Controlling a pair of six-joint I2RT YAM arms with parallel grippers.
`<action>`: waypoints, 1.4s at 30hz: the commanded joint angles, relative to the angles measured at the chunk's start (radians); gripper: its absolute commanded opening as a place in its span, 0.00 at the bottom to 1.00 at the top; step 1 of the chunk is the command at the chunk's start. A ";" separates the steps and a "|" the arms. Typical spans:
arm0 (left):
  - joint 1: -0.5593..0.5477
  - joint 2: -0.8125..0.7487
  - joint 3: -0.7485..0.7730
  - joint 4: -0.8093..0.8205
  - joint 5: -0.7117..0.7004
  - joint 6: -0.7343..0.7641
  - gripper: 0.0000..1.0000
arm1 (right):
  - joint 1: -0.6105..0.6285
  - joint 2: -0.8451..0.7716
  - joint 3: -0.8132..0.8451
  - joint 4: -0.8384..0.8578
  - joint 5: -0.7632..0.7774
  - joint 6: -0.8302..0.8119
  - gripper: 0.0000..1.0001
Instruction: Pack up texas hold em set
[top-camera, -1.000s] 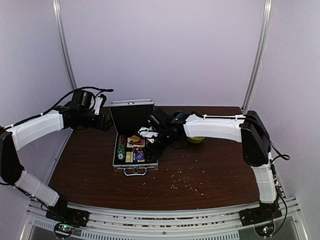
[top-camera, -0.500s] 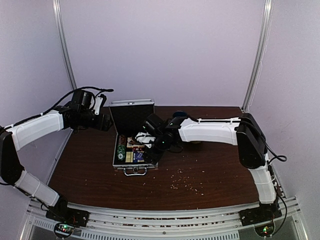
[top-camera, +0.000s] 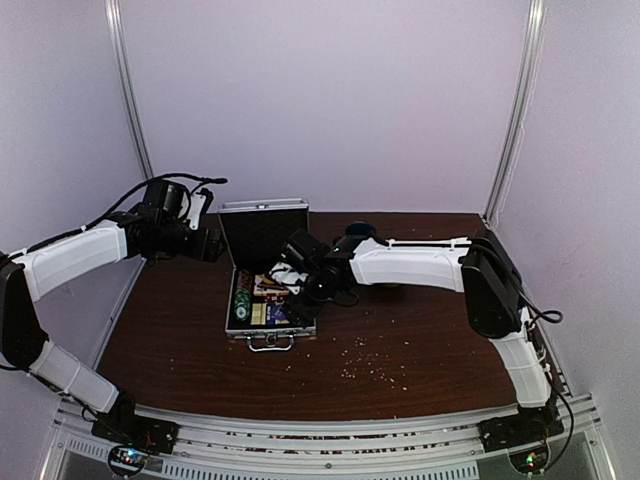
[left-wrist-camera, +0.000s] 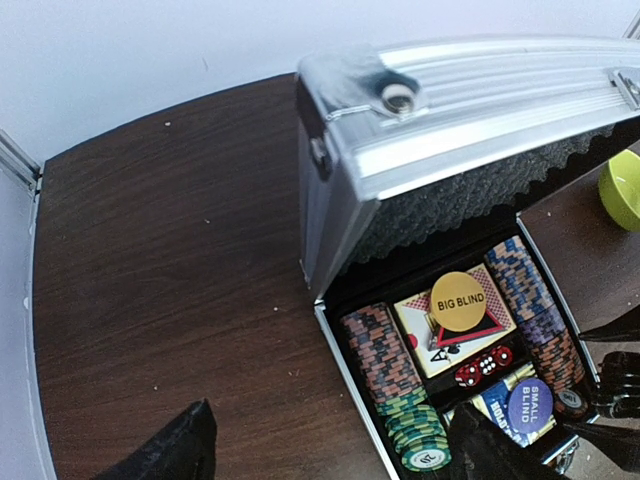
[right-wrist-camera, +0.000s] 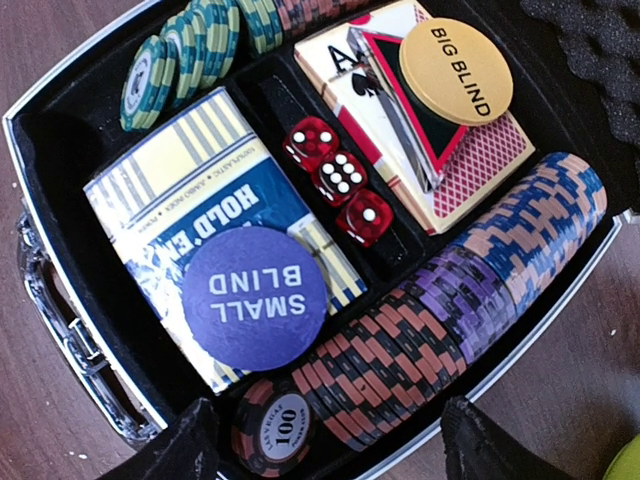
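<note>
From above, the right gripper (top-camera: 295, 280) and its arm cover the right side of the open case (top-camera: 250, 327), and the contents are too small to count. The left gripper (top-camera: 210, 247) hangs just left of the upright lid (top-camera: 262, 228). Its fingers cannot be made out in that view.

The left wrist camera shows them spread wide with nothing between, above bare table (left-wrist-camera: 150, 280). The frame cuts off the case's near corner and the bowl (left-wrist-camera: 625, 185) at the right edge.

The right wrist view shows its own fingers (right-wrist-camera: 190, 445) wide apart and empty over the case. This view gives a clear count:
- three dice (right-wrist-camera: 342, 172) in the middle slot
- one blue box (right-wrist-camera: 200, 215) and one red box (right-wrist-camera: 480, 150)
- two blind discs, one on each box
- one triangle (right-wrist-camera: 410, 115), partly under the yellow disc

The chips (right-wrist-camera: 450, 310) stand in two rows along the sides, and the far row runs out of frame.
</note>
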 joint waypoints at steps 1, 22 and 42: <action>0.012 -0.015 -0.013 0.041 0.015 0.014 0.82 | -0.004 0.014 0.016 -0.031 0.049 -0.010 0.78; 0.012 -0.014 -0.010 0.040 0.021 0.015 0.82 | -0.065 -0.002 0.092 -0.036 0.029 -0.030 0.75; 0.030 -0.010 0.249 0.053 -0.131 0.005 0.89 | -0.359 -0.622 -0.505 0.159 -0.228 -0.163 0.75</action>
